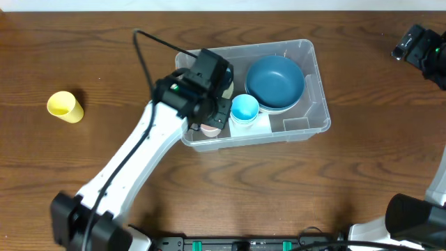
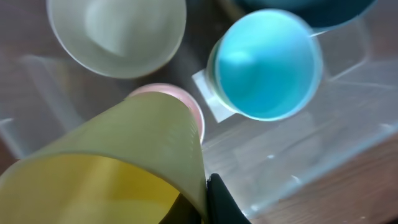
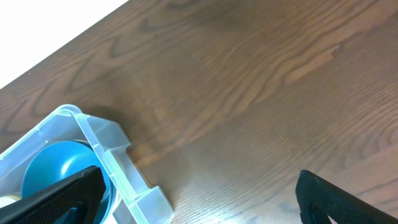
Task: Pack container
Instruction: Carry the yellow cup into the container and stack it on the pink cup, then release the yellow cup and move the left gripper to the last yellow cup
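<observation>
**A:** Over the left end of the container, which sits in the middle of the tabletop, why is the left claw so low?

**B:** Looks like nesting to me. It's pinched shut on the wall of a yellowish cup, right over the pink cup. Can't tell if they touch. Stacking would save room beside the light blue cup and blue bowl. The arm reaches in from the near left, wrist bent down.

**A:** And the right claw?

**B:** Spread wide, holding nothing, off over bare wood past the container's right end. Another yellow cup sits far left.
</observation>
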{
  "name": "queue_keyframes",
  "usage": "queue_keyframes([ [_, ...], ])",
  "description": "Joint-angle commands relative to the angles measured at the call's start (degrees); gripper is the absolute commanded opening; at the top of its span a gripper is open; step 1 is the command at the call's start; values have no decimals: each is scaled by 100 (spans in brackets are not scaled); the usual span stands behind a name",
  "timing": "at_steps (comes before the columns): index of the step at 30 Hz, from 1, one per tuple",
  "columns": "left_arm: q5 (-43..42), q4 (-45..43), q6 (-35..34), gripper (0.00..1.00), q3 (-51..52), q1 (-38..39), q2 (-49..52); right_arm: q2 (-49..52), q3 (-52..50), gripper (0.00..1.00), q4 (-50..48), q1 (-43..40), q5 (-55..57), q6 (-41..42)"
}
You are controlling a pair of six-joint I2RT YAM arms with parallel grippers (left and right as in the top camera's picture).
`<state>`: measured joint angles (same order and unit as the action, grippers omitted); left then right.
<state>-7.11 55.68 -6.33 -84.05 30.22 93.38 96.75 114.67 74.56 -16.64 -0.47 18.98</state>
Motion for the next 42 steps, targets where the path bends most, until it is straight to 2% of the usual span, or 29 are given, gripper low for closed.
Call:
queue_keyframes([
  [1,24,55,76,6,-57,9,240,-7,-7,99,2,11,0,70],
  [5,24,79,74,6,-57,9,422,-7,-7,99,2,11,2,72],
  [6,24,87,74,9,-57,9,444,-7,-7,99,4,11,2,72],
  [8,24,107,74,43,-57,9,468,-7,-7,99,4,11,2,72],
  [10,24,103,76,72,-57,9,466,-7,-7,99,2,11,2,72],
  [11,26,98,79,77,-57,9,461,-7,-7,99,2,11,2,70],
  [15,26,68,76,82,-146,-79,374,-7,-7,99,2,11,2,70],
  [23,160,286,48,83,-1067,-715,-280,-7,-7,99,4,11,0,70],
  [31,1843,256,-39,86,-1228,-2199,-807,-7,-7,99,2,11,0,70],
  [36,1915,-22,-367,88,-1211,-3386,-549,-7,-7,99,2,11,2,70],
  [42,1917,-210,-492,88,-1209,-4262,72,-7,-7,99,4,11,2,70],
])
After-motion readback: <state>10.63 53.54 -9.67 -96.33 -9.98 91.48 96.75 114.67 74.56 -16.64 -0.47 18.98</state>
